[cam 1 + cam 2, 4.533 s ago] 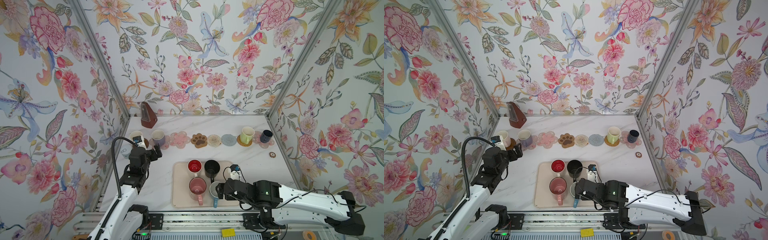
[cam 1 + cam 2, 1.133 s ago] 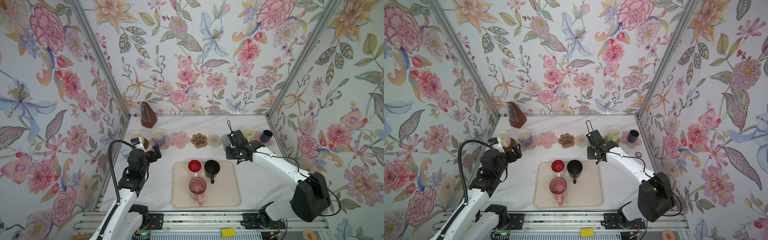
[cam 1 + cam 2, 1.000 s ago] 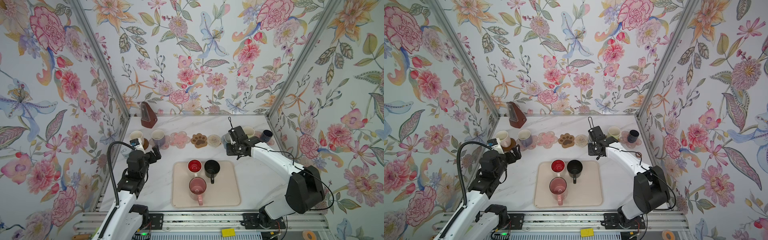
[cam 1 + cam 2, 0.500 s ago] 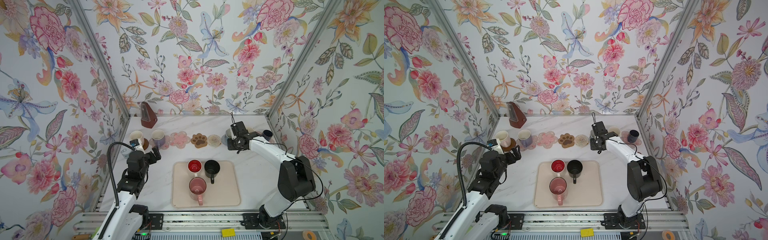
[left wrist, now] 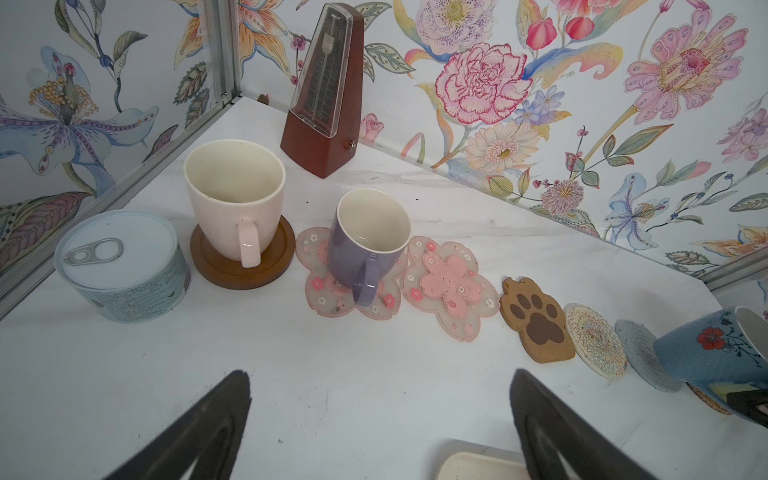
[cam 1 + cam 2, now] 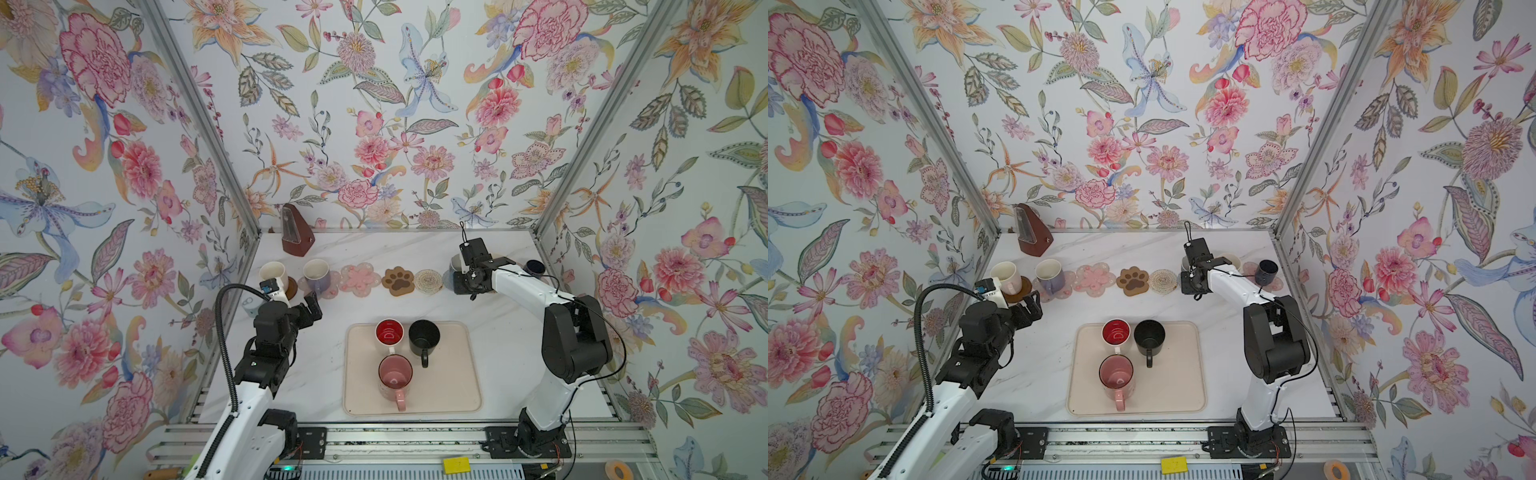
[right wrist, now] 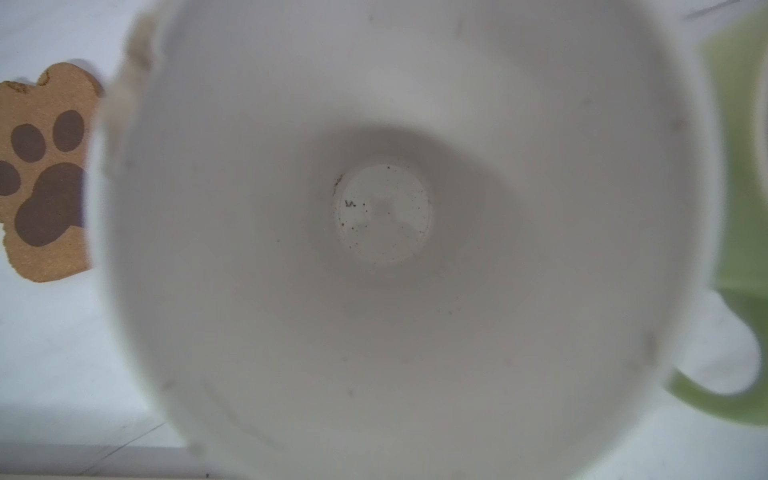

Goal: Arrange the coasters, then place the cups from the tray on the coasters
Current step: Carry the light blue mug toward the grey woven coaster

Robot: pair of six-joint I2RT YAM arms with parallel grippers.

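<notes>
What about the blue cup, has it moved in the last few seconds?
Yes. The blue cup has left the tray and gone toward the back wall, to the coaster row, just right of the cream woven coaster.

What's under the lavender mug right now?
A translucent pink flower coaster: its petals show around the lavender mug. The coaster's middle is covered by the mug's base.

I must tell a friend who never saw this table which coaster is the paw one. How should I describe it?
Find the beige tray, then look beyond it, toward the back wall. There the paw print coaster lies in a row, between a pink flower coaster and a cream woven round. Only it has an animal-paw outline, tan with dark brown pads.
</notes>
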